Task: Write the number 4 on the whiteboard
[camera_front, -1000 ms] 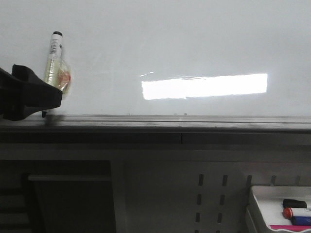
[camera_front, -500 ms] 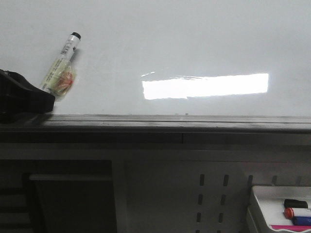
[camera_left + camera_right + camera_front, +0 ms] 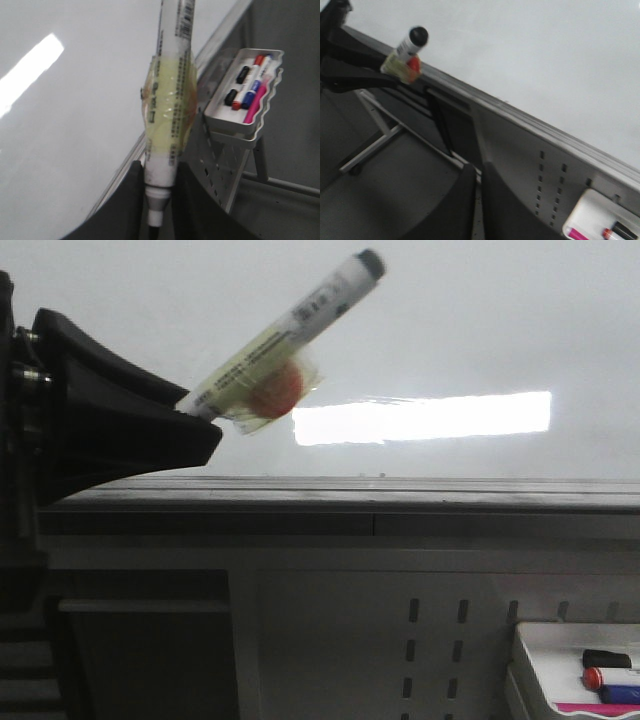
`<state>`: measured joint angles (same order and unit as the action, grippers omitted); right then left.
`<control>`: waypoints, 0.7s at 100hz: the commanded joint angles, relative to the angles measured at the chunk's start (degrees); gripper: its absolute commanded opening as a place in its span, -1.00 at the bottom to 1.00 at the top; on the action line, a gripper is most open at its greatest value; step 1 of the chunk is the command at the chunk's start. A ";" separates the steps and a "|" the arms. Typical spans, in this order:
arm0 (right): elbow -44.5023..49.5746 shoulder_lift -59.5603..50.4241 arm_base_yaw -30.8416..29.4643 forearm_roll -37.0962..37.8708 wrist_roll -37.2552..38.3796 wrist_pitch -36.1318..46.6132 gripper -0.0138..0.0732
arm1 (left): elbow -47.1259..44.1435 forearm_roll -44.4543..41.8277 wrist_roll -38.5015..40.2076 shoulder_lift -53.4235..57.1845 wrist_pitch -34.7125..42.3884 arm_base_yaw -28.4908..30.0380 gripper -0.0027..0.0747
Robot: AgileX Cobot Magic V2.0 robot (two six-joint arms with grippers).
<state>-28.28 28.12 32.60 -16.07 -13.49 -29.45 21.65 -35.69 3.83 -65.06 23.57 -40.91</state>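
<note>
Jaws of the left gripper (image 3: 159, 200) are clamping a taped marker (image 3: 285, 340) before the blank whiteboard (image 3: 480, 320); right gripper (image 3: 477, 200) is sitting nearly closed, empty. Writing looks unstarted; next, right gripper takes the marker.

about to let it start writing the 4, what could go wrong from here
1. The marker sits tilted in the left gripper, held near one end, so pressing may pivot or slip it.
2. The nib is at the end by the gripper fingers, so the other end would leave no ink.
3. The whiteboard shows no stroke yet; starting low risks the stem reaching the edge rail.
</note>
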 commanded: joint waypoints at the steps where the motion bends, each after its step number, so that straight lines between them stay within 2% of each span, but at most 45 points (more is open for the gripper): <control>1: -5.31 3.82 4.37 -1.34 -0.81 2.43 -0.23 | 1.42 -4.23 0.49 3.49 4.21 -2.11 -0.98; 6: -7.51 5.66 6.48 -1.48 -0.81 2.32 0.04 | 1.42 -7.74 0.49 4.71 4.21 -2.45 -0.98; 13: -9.72 8.29 8.83 -1.48 -0.81 2.80 0.22 | 1.42 -13.41 0.49 6.42 4.21 -2.45 -0.98; 31: -12.55 15.41 14.96 -1.48 -0.81 4.92 0.22 | 1.42 -15.78 0.49 8.28 4.21 -2.33 -0.98; 49: -14.09 23.34 20.86 -1.48 -0.81 11.74 0.22 | 1.42 -15.78 0.49 8.28 3.81 -2.33 -0.98; 70: -15.79 28.57 22.02 -0.12 -0.81 14.12 0.22 | 1.42 -15.78 0.49 8.28 2.50 -2.33 -0.98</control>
<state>-41.74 56.08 54.58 -16.70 -13.51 -20.26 21.65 -53.01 3.83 -57.62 23.47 -42.91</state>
